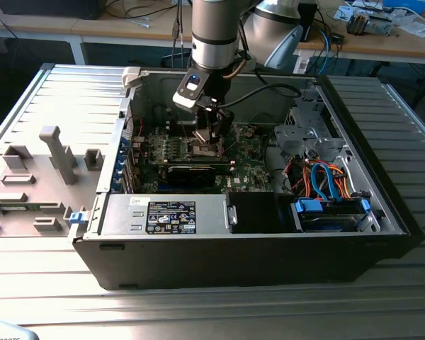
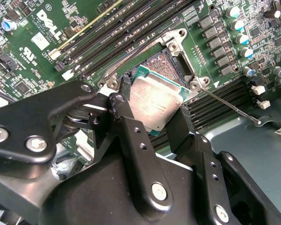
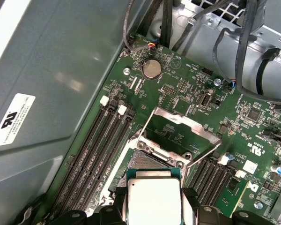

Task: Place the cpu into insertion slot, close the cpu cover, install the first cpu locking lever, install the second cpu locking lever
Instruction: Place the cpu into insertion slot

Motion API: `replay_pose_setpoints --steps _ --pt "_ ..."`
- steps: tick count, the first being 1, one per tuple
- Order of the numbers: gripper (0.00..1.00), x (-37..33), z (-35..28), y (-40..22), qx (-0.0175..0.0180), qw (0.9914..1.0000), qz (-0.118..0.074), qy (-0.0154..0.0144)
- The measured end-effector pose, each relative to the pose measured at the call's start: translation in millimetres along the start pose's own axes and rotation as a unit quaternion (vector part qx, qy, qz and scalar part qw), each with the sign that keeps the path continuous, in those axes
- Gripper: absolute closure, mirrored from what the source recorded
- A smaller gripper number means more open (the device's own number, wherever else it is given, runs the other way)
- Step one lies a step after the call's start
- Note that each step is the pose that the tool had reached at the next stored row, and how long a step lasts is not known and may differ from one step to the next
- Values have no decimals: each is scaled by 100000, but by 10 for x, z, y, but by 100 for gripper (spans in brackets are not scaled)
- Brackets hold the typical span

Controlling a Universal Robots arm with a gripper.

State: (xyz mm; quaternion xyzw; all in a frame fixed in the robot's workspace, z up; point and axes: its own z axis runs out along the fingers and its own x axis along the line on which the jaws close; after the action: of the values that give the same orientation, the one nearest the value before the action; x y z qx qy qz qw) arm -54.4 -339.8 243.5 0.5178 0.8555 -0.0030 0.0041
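The cpu (image 2: 157, 98), a square chip with a silver-grey top, is held between the two black fingers (image 2: 126, 117) of my gripper (image 2: 152, 111). It hangs just above the motherboard, overlapping one edge of the open insertion slot (image 2: 167, 63), whose pin field is exposed. In the first wrist view the cpu (image 3: 154, 192) sits in my gripper (image 3: 153, 208) just short of the slot (image 3: 147, 161). The cpu cover (image 3: 183, 123) stands swung open on the slot's far side. A thin wire locking lever (image 2: 229, 105) sticks out sideways, unlatched. In the exterior view my gripper (image 1: 211, 134) is low inside the computer case.
The open computer case (image 1: 234, 262) lies on a ribbed metal table. Memory slots (image 3: 91, 150) run beside the socket. Cables (image 3: 253, 51) and a drive cage (image 1: 319, 134) sit at the exterior view's right, and a power supply (image 1: 170, 214) lies along the front wall.
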Motion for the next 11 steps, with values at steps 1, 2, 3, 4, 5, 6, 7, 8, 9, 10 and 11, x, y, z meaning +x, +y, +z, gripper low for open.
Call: replay_pose_setpoints --steps 1,2,3,4,5,6,7,8,9,10,11 --pt "45 0 0 0 4 100000 92 6" --pt "45 0 0 0 8 100000 154 5" --pt "45 0 0 0 6 100000 226 3" --pt "45 0 0 0 3 100000 284 -1" --pt "45 0 0 0 1 99999 404 5" --pt "45 0 0 0 9 99999 522 4" --pt "45 0 0 0 5 99998 595 4" --pt "45 0 0 0 7 99998 659 5" --pt "45 0 0 0 7 99997 750 4" --pt "45 0 0 0 7 99997 803 3" --pt "45 0 0 0 8 99996 856 4"
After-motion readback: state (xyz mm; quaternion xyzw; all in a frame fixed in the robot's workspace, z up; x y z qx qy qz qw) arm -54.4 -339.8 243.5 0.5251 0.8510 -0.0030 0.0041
